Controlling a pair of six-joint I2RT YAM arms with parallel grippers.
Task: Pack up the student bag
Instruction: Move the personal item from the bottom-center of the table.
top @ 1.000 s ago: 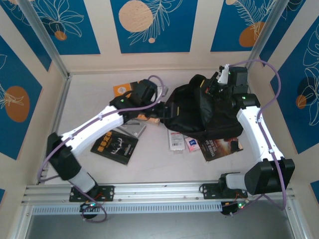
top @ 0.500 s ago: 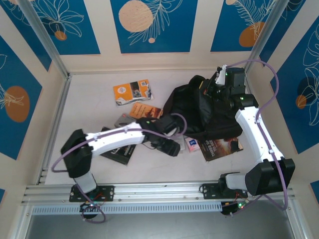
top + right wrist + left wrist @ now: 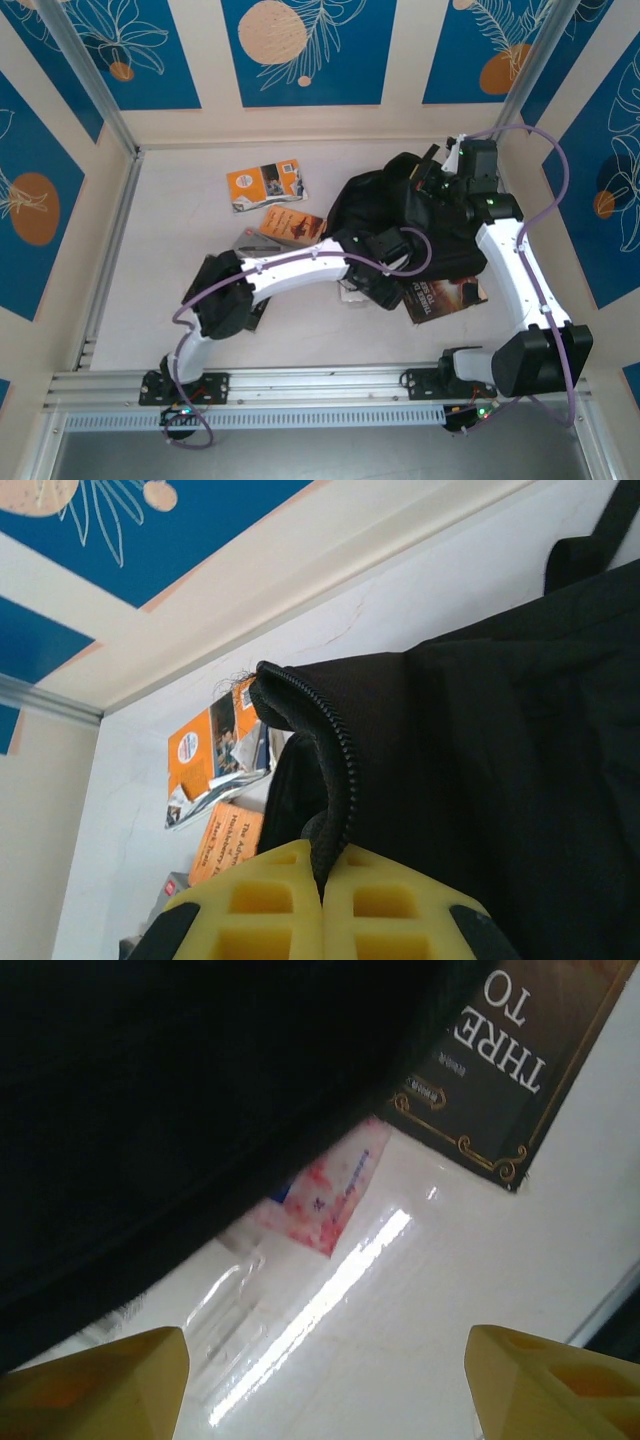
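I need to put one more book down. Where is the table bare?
Bare: the far left corner of the table, between the left rail and the orange booklet; also the near strip in front of the dark book. Crowded: the middle, around the backpack and orange book.

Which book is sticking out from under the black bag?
The dark gold-trimmed book, at the student bag's near edge; the orange books lie uncovered, leftward.

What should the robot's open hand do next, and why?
Probably lower the left gripper onto the small pink packet and close on it. Its jaws stand open right above the table, the packet lies ahead of them, partly hidden by the student bag, and the right gripper is shut on the bag's zipper edge.
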